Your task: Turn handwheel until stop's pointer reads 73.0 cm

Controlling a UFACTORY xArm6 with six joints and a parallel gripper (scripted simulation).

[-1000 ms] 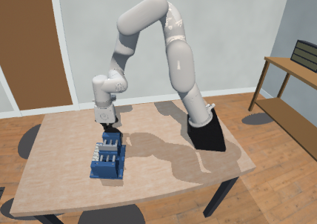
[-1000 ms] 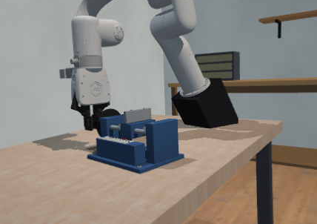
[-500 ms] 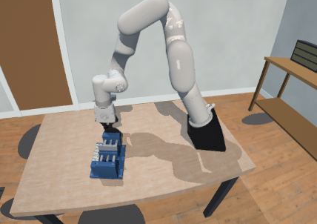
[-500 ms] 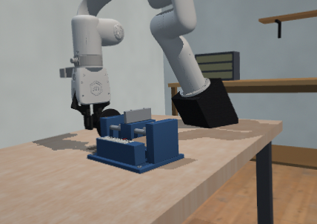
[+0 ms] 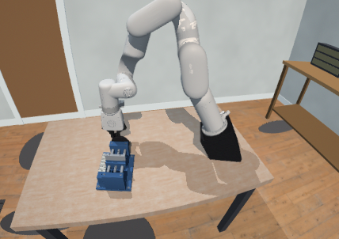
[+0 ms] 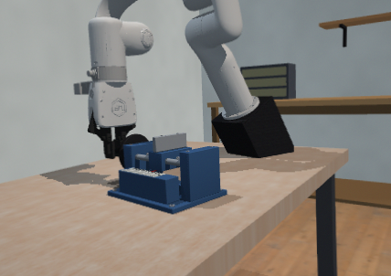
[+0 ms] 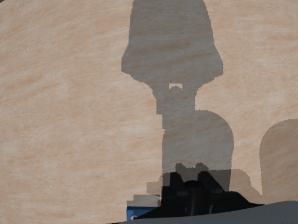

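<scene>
A blue fixture (image 5: 116, 167) stands on the wooden table, with grey rods, a grey stop block (image 6: 169, 142) and a white scale strip (image 6: 145, 172) along its near side. A black handwheel (image 6: 132, 143) sits at the fixture's far end. My gripper (image 6: 115, 152) hangs straight down at that end and is beside the handwheel, not holding it. In the top view the gripper (image 5: 115, 135) is just behind the fixture. The wrist view shows only dark finger parts (image 7: 193, 189) over a blue edge and the arm's shadow. The pointer reading is too small to tell.
The arm's black base (image 5: 221, 140) stands on the table's right side. A wooden shelf (image 5: 309, 103) with a dark box (image 5: 327, 58) stands off the table to the right.
</scene>
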